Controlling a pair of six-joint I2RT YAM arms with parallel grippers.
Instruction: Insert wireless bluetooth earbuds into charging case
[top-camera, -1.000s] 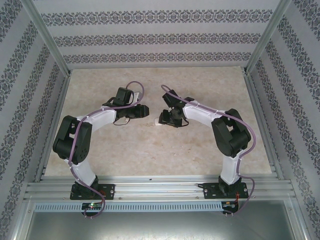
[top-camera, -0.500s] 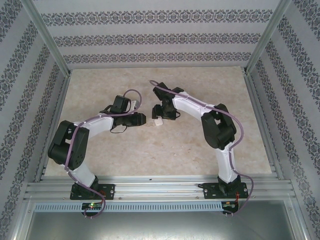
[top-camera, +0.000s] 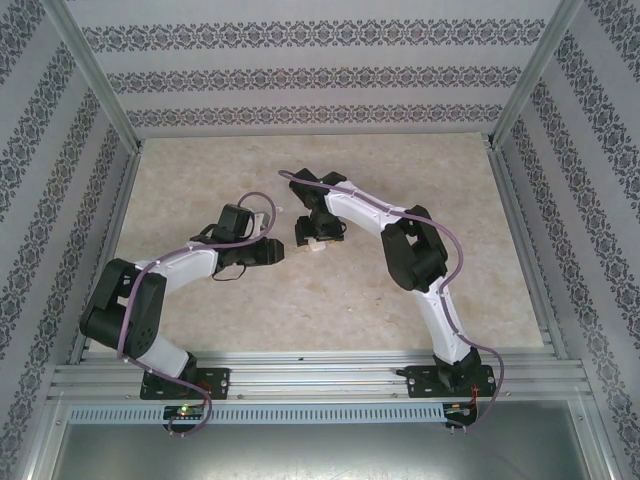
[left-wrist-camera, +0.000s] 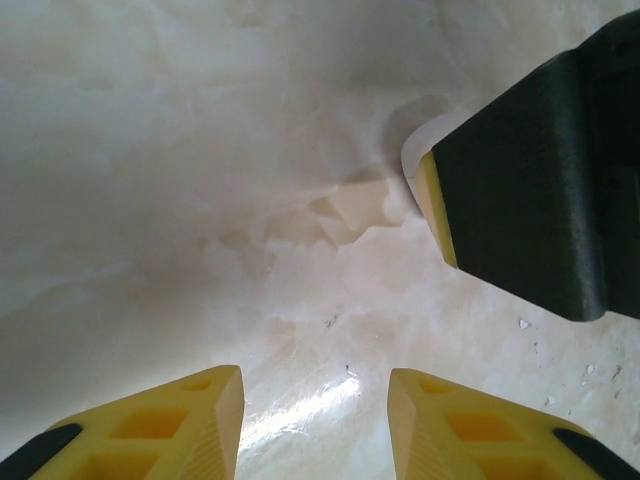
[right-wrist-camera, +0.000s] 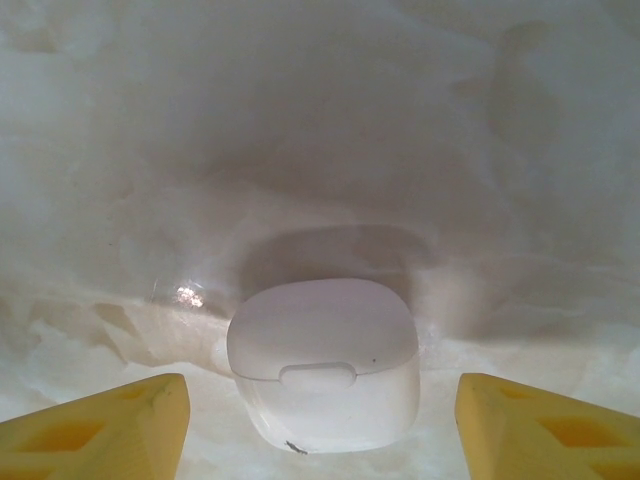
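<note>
Shifted leftward: right gripper (right-wrist-camera: 322, 388), spread wide, empty, closed charging case (right-wrist-camera: 322, 350) centred just ahead between its jaws; left gripper (left-wrist-camera: 315, 400) nearby, parted, empty.

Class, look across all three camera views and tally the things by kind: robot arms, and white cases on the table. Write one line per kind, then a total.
Robot arms: 2 (left arm, right arm)
Charging cases: 1 (white case, lid shut, lying between the right arm's open jaws)
Total: 3
</note>
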